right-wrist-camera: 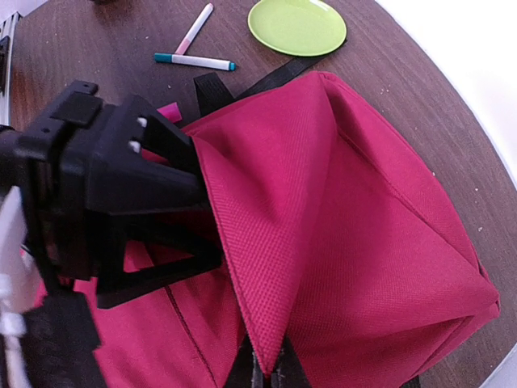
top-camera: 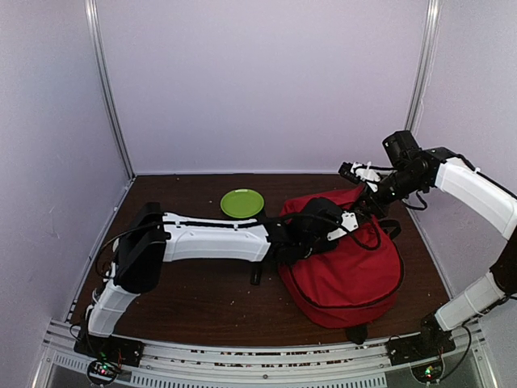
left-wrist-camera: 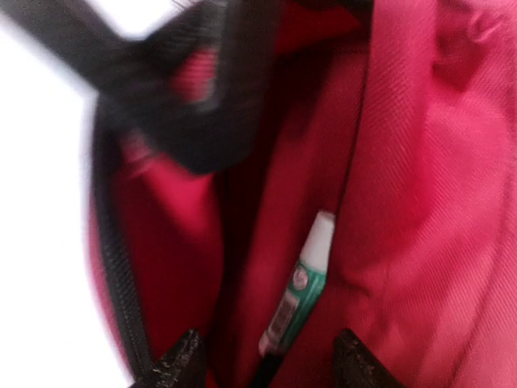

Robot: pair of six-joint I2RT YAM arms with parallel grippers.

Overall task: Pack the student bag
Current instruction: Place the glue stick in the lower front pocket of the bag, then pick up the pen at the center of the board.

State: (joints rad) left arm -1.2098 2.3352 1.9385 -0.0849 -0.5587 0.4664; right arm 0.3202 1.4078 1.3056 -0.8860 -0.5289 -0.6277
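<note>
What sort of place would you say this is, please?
Most likely a robotics lab test cell: plain lilac walls and metal posts box in a brown table, two robot arms are bolted to a rail at its edge, and the student bag and green plate look like props.

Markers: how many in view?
3. A pink marker and a teal-capped marker lie on the table near the green plate; a third marker is inside the red bag. Others may be hidden.

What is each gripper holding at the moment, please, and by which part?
The right gripper pinches the large red fabric backpack by a raised fold of its fabric. The left gripper, open inside it, holds nothing.
</note>
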